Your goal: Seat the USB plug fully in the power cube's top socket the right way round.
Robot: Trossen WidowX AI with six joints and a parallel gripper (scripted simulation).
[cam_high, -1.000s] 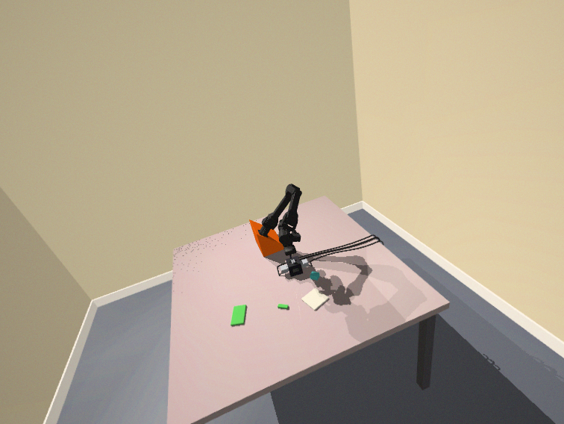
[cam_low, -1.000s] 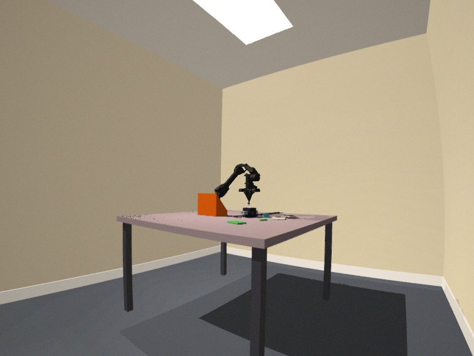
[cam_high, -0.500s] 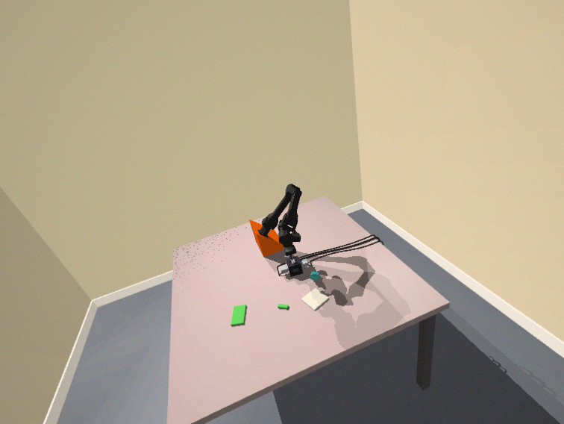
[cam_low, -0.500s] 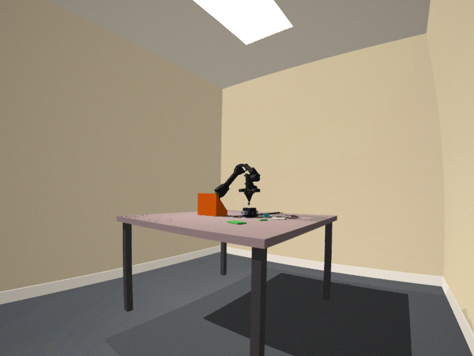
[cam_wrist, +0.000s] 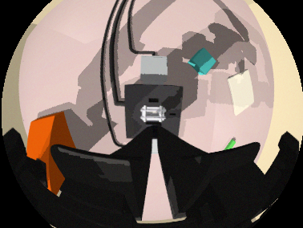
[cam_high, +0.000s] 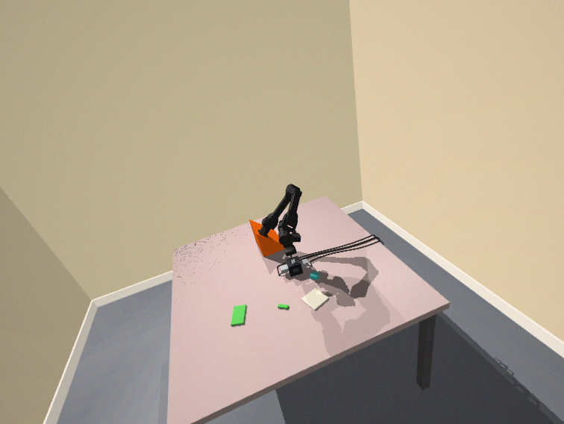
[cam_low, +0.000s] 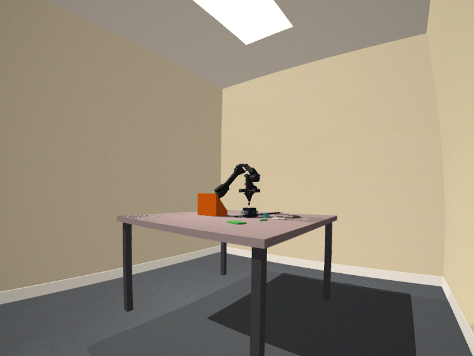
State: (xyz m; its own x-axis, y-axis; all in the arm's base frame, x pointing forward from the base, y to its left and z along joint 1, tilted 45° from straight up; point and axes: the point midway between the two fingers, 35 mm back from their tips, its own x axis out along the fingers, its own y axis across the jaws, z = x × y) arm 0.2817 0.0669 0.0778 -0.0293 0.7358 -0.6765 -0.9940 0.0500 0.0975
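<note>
The black power cube [cam_high: 295, 269] [cam_low: 249, 212] [cam_wrist: 134, 121] sits on the table. A pale, bracket-shaped fitting [cam_wrist: 152, 114] stands on its top around the socket. My gripper [cam_high: 292, 258] [cam_low: 249, 202] [cam_wrist: 154, 131] points straight down, low over the cube, and is shut on the USB plug. The fingertips appear just below the fitting in the wrist view. The plug is tiny and mostly hidden by the fingers. Something small and pale shows under the tips in the exterior view. I cannot tell whether the plug's end is inside the socket, or which way round it is.
Grey blocks [cam_high: 283, 269] [cam_wrist: 154, 68] and black cables [cam_high: 339, 250] [cam_wrist: 105, 80] flank the cube. A teal block [cam_high: 314, 275] [cam_wrist: 204, 61], cream slab [cam_high: 315, 298] [cam_wrist: 241, 92], small green piece [cam_high: 283, 307] and green slab [cam_high: 238, 315] lie nearby. An orange wedge [cam_high: 272, 248] [cam_low: 207, 204] stands by the arm's base.
</note>
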